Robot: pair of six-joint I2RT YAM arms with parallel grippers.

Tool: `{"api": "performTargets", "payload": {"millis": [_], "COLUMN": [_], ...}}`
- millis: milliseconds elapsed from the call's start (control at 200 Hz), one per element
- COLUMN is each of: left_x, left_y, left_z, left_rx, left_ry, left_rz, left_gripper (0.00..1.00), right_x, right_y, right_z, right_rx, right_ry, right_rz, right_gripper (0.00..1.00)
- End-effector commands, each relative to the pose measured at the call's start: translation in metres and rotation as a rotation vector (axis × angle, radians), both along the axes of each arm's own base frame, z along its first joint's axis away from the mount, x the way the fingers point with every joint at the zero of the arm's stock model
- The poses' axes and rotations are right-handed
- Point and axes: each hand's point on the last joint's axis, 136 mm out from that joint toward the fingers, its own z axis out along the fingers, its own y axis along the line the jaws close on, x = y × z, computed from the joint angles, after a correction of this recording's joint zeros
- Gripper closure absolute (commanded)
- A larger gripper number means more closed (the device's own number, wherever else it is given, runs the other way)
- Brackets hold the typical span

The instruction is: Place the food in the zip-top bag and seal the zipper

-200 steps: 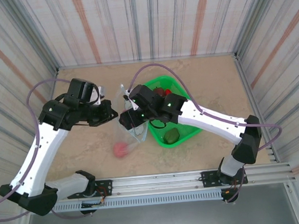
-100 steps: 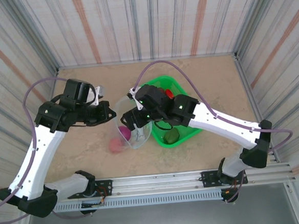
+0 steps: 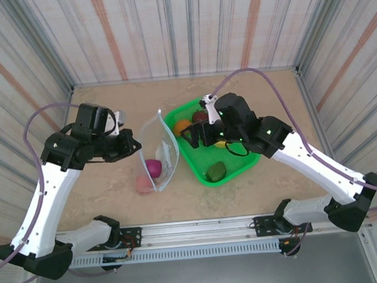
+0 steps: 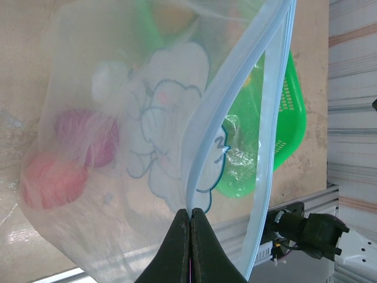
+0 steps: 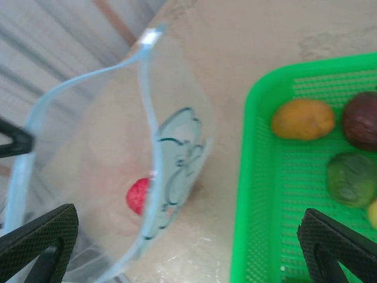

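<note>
The left gripper (image 4: 190, 213) has its two dark fingers pressed fully together at the bottom centre of the left wrist view. They pinch one side of the zipper (image 4: 206, 159), the pale bluish strip that rims the zip-top bag (image 4: 135, 118). The strip's other side arcs away toward the upper right of that frame, so the bag's mouth gapes open. The clear, crinkly bag carries a cartoon outline drawing.

In the overhead view the bag sits left of centre on the tan table (image 3: 108, 108), held up by its rim just beside the green basket (image 3: 242, 170). A magenta piece of food (image 3: 153, 167) sits low in the bag. A pink-red piece (image 3: 143, 183) lies just below and left of it; through the wrinkled plastic it is hard to tell whether it is inside the bag or on the table against it.

The right gripper (image 3: 193, 136) hangs over the basket's left half with its jaws spread wide and nothing between them. In the right wrist view its fingers (image 5: 41, 236) frame the bottom corners.

An orange piece (image 5: 303, 118), a maroon piece (image 5: 360, 121) and a dark green piece (image 5: 351, 178) lie in the basket at the right of that view. Another dark green piece (image 3: 216, 171) lies near the basket's lower edge in the overhead view.
</note>
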Motion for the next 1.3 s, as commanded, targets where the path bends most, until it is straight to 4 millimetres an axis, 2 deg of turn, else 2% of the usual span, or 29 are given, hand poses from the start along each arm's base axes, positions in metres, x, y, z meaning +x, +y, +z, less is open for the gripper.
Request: {"api": "performTargets", "payload": {"millis": [0, 80, 185, 436, 676, 807, 912, 1092, 1227, 1298], "left_x": [-0.002, -0.003, -0.003, 0.000, 0.000, 0.001, 0.000, 0.000, 0.002, 0.003], "left_y": [0.009, 0.010, 0.006, 0.001, -0.001, -0.001, -0.003, -0.004, -0.006, -0.008], "left_z": [-0.002, -0.003, -0.002, -0.001, 0.002, 0.002, 0.000, -0.004, -0.005, -0.007], "left_rx": [0.022, 0.027, 0.009, -0.006, -0.003, -0.011, -0.017, -0.020, -0.029, -0.031], "left_ry": [-0.009, -0.010, -0.014, -0.019, -0.013, -0.009, 0.002, 0.015, 0.025, 0.030], "left_rz": [0.026, 0.030, 0.016, -0.011, -0.033, -0.036, -0.041, -0.042, -0.046, -0.049], "left_gripper": [1.00, 1.00, 1.00, 1.00, 1.00, 1.00, 1.00, 1.00, 1.00, 1.00], "right_x": [0.015, 0.030, 0.047, 0.096, 0.149, 0.175, 0.189, 0.205, 0.210, 0.207], "right_y": [-0.035, -0.059, -0.064, -0.061, -0.043, -0.040, -0.036, -0.034, -0.029, -0.029], "right_z": [-0.025, -0.050, -0.082, -0.138, -0.175, -0.200, -0.218, -0.233, -0.241, -0.254], "right_rx": [-0.011, -0.034, -0.062, -0.277, -0.416, -0.449, -0.483, -0.513, -0.518, -0.530], "right_ry": [0.063, 0.115, 0.187, 0.241, 0.260, 0.306, 0.316, 0.330, 0.346, 0.373], "right_rz": [-0.123, -0.214, -0.248, -0.252, -0.202, -0.207, -0.208, -0.227, -0.219, -0.209], "right_gripper": [0.01, 0.02, 0.08, 0.14, 0.14, 0.19, 0.20, 0.22, 0.22, 0.22]}}
